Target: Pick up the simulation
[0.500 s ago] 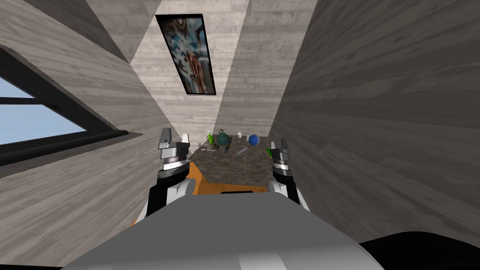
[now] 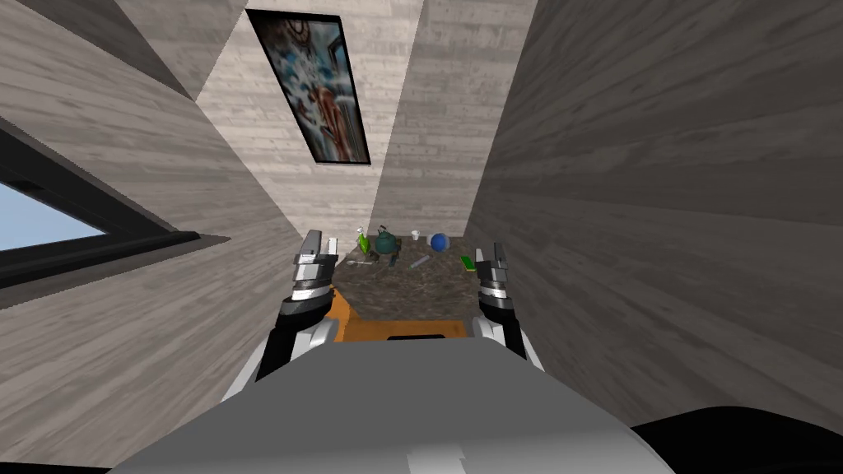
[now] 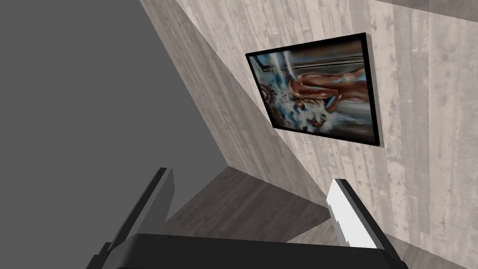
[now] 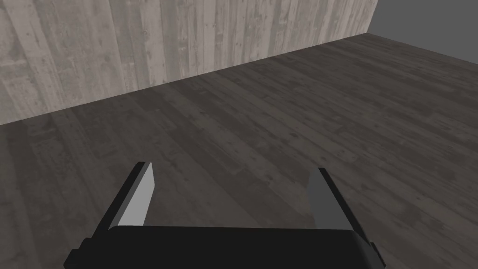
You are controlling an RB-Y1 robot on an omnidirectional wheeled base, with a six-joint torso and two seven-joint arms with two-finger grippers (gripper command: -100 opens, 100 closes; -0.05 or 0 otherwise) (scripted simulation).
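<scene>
Plainly, no single thing is being marked out as the one the task means, since no label, brand or writing is being shown legibly anywhere. The candidates are all being carried by the dark mottled table (image 2: 412, 298) ahead of both arms. A green bottle (image 2: 362, 243), a teal pot (image 2: 386, 243), a white cup (image 2: 416, 234) and a blue ball (image 2: 440, 242) are standing along its far edge. A grey stick (image 2: 421, 262) is lying slantwise nearer the middle, and a green box (image 2: 468, 262) is lying towards the right side.

The green box is sitting just beside the right gripper (image 2: 498, 249), and the green bottle near the left gripper (image 2: 321, 243). Everything else is lying forward of and between them. Both grippers are being held spread and empty at the table's sides. By this judgement, a forward and downward reach is being called for from whichever arm is nearer.
</scene>
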